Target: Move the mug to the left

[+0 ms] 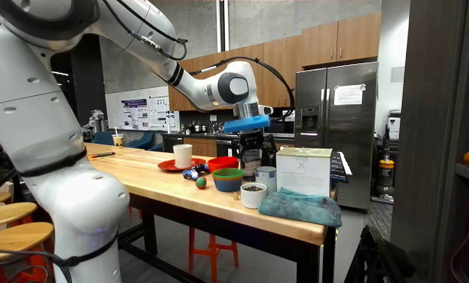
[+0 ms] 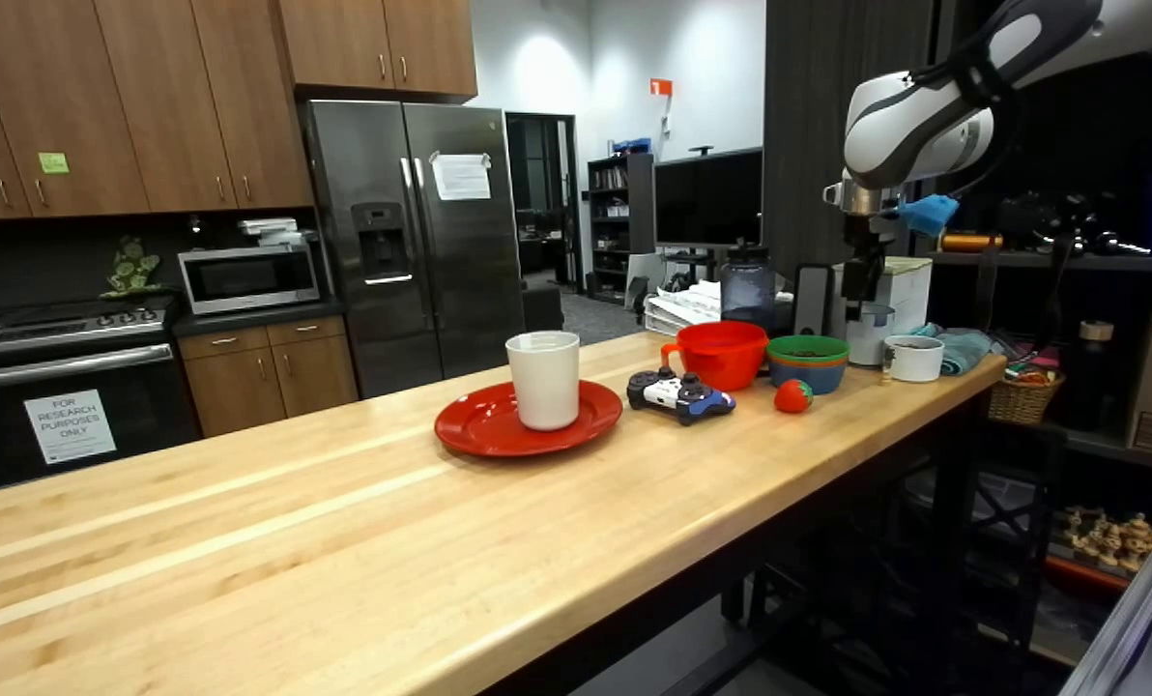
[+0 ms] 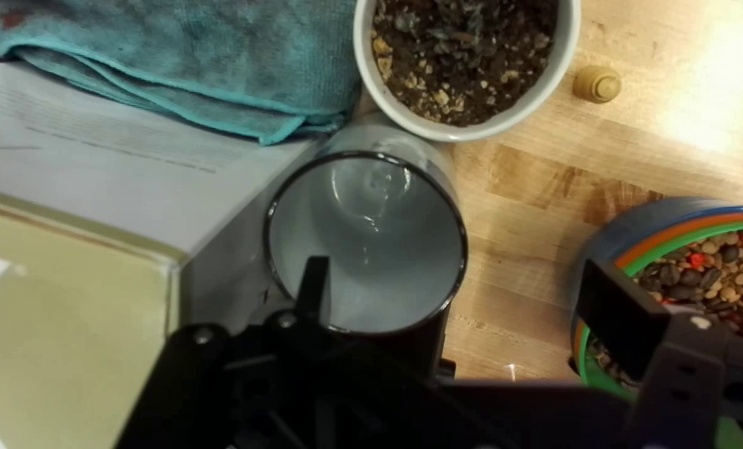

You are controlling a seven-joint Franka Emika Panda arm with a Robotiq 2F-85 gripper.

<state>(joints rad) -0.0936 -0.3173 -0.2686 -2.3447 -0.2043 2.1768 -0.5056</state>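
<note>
Claw (image 3: 462, 293): widely apart, it holds nothing.
Mug (image 3: 371, 237): likely the pale grey one, at centre of wrist view.
Stacked bowls (image 3: 621, 231): lower right there; better narrow the claw before lowering one finger (image 3: 313, 288) inside mug.

On the black-and-silver oven (image 2: 156, 420), below its silver bar handle (image 2: 64, 368), a white rectangular paper sheet (image 2: 71, 426) reads "FOR RESEARCH PURPOSES ONLY" in dark capitals.
</note>
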